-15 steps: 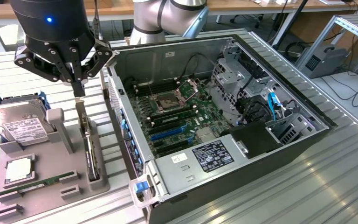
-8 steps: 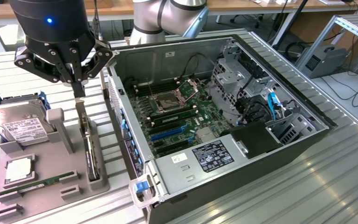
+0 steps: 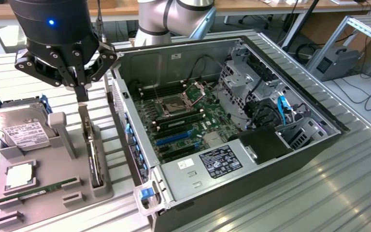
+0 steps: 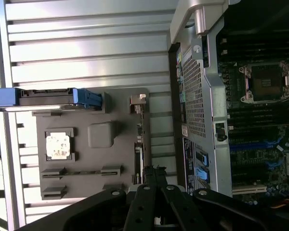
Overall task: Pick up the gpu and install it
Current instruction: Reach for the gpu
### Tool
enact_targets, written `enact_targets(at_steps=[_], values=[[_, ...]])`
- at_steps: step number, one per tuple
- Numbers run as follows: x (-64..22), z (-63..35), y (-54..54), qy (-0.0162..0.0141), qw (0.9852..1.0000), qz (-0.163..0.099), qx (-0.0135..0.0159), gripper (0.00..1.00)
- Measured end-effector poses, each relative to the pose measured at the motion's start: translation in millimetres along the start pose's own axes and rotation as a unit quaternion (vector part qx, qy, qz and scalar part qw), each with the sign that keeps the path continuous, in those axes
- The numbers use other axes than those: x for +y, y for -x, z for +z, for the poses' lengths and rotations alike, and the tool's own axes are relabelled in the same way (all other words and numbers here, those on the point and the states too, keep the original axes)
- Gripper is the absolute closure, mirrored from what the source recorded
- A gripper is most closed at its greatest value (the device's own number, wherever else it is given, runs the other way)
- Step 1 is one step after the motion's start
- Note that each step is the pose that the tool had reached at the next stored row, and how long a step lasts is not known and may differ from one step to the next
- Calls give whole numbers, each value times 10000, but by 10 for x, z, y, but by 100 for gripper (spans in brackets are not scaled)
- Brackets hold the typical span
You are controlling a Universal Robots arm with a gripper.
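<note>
Gpu (image 3: 93,150) in tray (image 3: 44,195) — hard drive (image 3: 18,129), case (image 3: 172,58) beside

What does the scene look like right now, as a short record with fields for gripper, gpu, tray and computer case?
gripper: shut, pointing down over one end of the gpu; contact unclear
gpu: standing on edge in a slot of the gray tray, not yet installed
tray also holds: hard drive, RAM stick, processor chip
computer case: open, motherboard exposed, beside the tray on the exterior view's right
</note>
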State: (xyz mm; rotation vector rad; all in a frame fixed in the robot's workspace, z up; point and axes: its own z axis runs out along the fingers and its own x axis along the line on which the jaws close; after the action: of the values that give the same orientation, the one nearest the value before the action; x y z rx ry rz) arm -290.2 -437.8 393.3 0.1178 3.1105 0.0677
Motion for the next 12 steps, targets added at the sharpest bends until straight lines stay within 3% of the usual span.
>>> enact_targets(at_steps=[12], values=[[-35, -1, 3, 0, 10000, 0, 0, 89]])
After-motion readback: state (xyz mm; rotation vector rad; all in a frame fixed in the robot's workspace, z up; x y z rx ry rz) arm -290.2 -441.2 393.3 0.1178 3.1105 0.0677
